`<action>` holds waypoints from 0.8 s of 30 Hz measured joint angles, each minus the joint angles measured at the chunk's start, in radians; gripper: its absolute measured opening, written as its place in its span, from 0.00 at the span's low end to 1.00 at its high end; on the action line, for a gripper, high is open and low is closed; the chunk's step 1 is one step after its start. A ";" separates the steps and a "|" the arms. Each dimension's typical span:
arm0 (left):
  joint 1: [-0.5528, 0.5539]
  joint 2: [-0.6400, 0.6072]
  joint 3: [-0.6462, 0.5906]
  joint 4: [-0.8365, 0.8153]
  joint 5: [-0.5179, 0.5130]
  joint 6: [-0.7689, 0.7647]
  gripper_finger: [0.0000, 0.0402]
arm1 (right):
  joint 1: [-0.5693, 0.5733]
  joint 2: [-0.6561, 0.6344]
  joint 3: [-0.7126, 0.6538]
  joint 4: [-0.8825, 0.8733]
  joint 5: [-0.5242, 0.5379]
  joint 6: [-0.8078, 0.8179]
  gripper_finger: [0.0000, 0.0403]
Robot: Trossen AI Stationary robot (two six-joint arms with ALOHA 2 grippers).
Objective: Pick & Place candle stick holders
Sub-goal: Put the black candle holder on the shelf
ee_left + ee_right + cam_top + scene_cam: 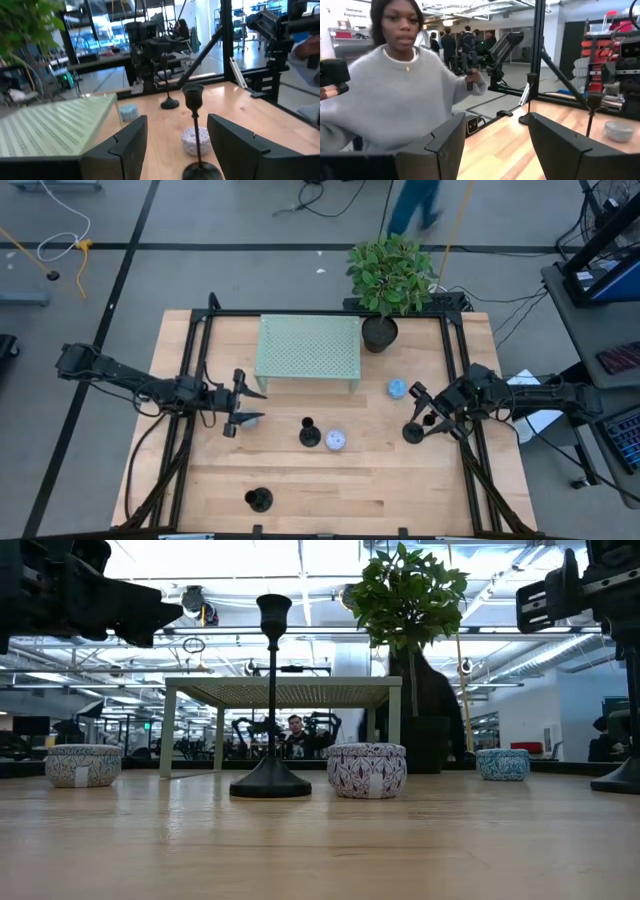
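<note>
Three black candle stick holders stand upright on the wooden table. One [310,433] is at mid-table; in the low view it [272,690] rises beside a patterned tin. Another [259,500] stands near the front edge. The third [412,432] rests just beside my right gripper [420,410], whose fingers [447,142] are open with nothing between them. My left gripper [238,410] hovers open left of centre, and its wrist view looks straight at the middle holder [194,102] a short way beyond the fingers [227,142].
A green mesh shelf [308,350] stands at the back, with a potted plant [390,275] to its right. Three small candle tins [336,441] [397,388] [248,418] sit among the holders. A person in a grey sweater [400,100] stands beyond the table.
</note>
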 joint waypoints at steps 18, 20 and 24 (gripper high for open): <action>0.000 0.000 0.000 0.136 0.000 0.153 0.53 | -0.002 -0.005 0.044 -0.047 -0.003 0.000 0.54; 0.001 0.000 0.000 0.141 0.000 0.154 0.53 | -0.005 -0.006 0.048 -0.057 -0.003 0.000 0.53; 0.015 -0.001 0.000 0.142 0.000 0.154 0.53 | -0.030 -0.018 0.055 -0.060 -0.007 0.000 0.53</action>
